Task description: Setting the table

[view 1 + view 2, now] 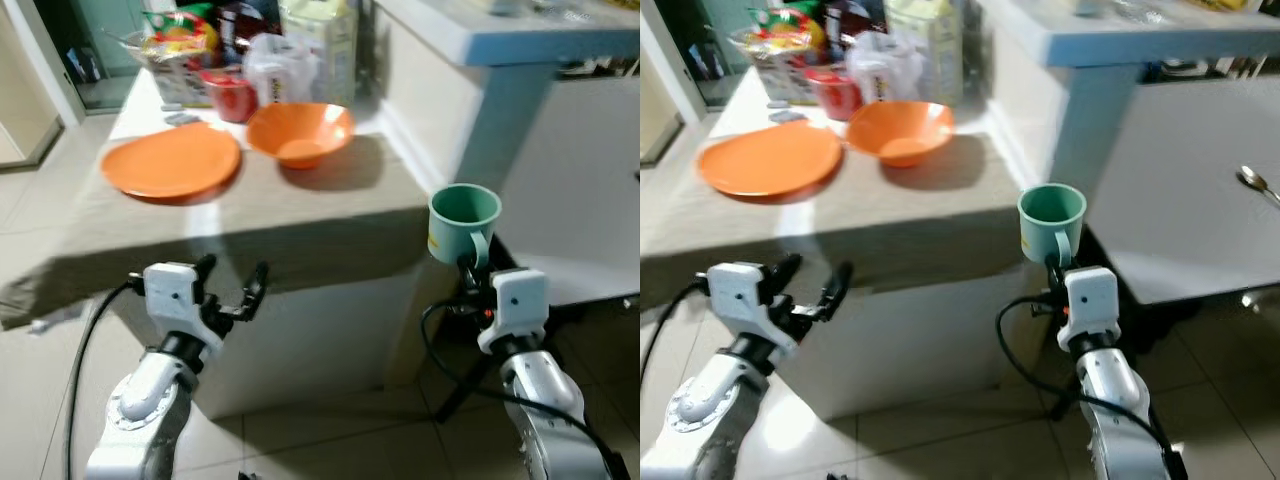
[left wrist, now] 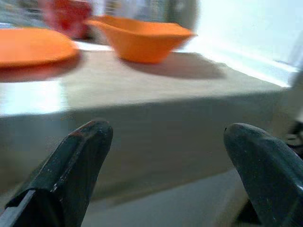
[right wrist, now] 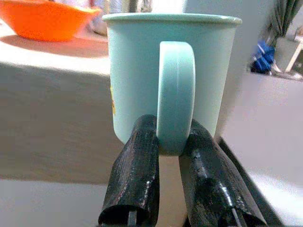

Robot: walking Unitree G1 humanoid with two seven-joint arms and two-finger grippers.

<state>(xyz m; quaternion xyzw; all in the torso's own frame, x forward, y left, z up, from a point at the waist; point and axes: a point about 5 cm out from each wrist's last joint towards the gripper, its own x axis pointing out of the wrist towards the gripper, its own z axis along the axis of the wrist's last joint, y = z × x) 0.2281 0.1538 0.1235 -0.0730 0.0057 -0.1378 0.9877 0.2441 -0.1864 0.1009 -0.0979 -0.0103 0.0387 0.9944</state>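
A table (image 1: 330,205) stands before the robot with a plate (image 1: 171,160) on its left part and a bowl (image 1: 299,132) just to the right of it, while packets and containers (image 1: 250,50) crowd the far end behind both. The left gripper (image 1: 231,290) hangs in front of the table's near edge and below it, fingers spread apart — the right gripper (image 3: 166,156) is off the table's right corner, pinching the handle of an upright mug (image 1: 464,222). Further right sits a lower surface with a spoon (image 1: 1260,184) lying on it.
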